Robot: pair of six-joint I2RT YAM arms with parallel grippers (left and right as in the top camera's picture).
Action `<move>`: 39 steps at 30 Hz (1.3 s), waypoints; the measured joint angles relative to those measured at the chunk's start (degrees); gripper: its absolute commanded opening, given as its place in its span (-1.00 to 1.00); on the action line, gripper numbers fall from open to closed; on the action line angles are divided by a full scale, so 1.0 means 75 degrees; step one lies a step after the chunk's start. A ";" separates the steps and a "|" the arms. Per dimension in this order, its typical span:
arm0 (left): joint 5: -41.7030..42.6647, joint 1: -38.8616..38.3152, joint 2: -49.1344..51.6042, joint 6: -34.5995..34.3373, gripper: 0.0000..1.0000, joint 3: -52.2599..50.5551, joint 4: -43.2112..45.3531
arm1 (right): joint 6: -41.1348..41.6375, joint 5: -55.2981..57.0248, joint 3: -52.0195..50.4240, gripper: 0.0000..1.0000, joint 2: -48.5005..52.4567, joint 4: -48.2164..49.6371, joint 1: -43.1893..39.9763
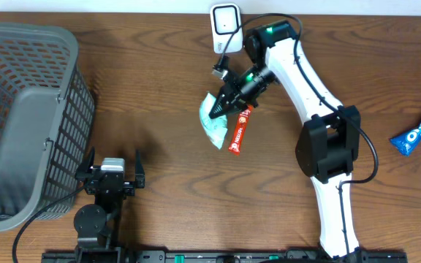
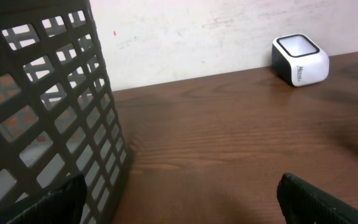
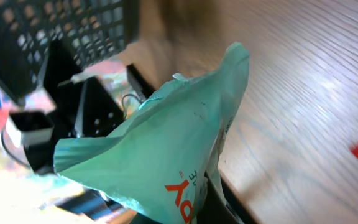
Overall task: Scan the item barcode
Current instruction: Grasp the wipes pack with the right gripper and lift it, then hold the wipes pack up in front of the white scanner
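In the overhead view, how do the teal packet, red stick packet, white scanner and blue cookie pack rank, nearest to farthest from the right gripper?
From the right gripper:
1. teal packet, in its grip.
2. red stick packet, just beside it.
3. white scanner, at the back edge.
4. blue cookie pack, at the far right edge.

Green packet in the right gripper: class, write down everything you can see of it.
The green packet is a thin, crinkled pouch of pale teal film, seemingly plastic, with red lettering too cut off to read. No barcode shows. The right gripper is shut on one end, and it hangs creased and tilted over the wooden table, beside a red packet. Whether its lower end touches the table cannot be told.
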 measured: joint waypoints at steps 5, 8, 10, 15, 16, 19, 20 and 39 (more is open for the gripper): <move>0.0000 0.0000 0.0000 0.0000 0.96 -0.0003 0.0000 | -0.1664 -0.0737 -0.0003 -0.98 0.0000 -0.0017 0.0230; 0.0000 0.0000 0.0000 0.0000 0.96 0.0000 0.0003 | -0.2617 -0.1384 -0.0003 -0.98 0.0000 -0.0017 0.0391; 0.0000 0.0000 0.0000 0.0000 0.96 -0.0003 0.0000 | -0.2908 -0.1836 -0.0003 -0.98 0.0000 -0.0020 0.0481; 0.0000 0.0000 0.0000 0.0000 0.96 -0.0003 0.0003 | -0.2378 -0.3069 -0.0003 -0.98 0.0000 -0.0020 0.0624; 0.0003 0.0000 0.0000 0.0000 0.96 -0.0003 0.0000 | -0.2098 -0.3214 -0.0003 -0.98 0.0000 -0.0020 0.0635; 0.0000 0.0000 0.0000 0.0000 0.96 -0.0003 0.0003 | -0.1230 -0.3506 -0.0003 -0.98 0.0000 -0.0020 0.0682; 0.0000 0.0000 0.0000 0.0000 0.96 -0.0003 0.0000 | -0.0973 -0.3564 -0.0003 -0.98 0.0000 -0.0017 0.0694; 0.0000 0.0000 0.0000 0.0000 0.96 -0.0003 0.0000 | 0.2658 0.3427 -0.0003 -0.98 -0.0006 0.0985 0.0702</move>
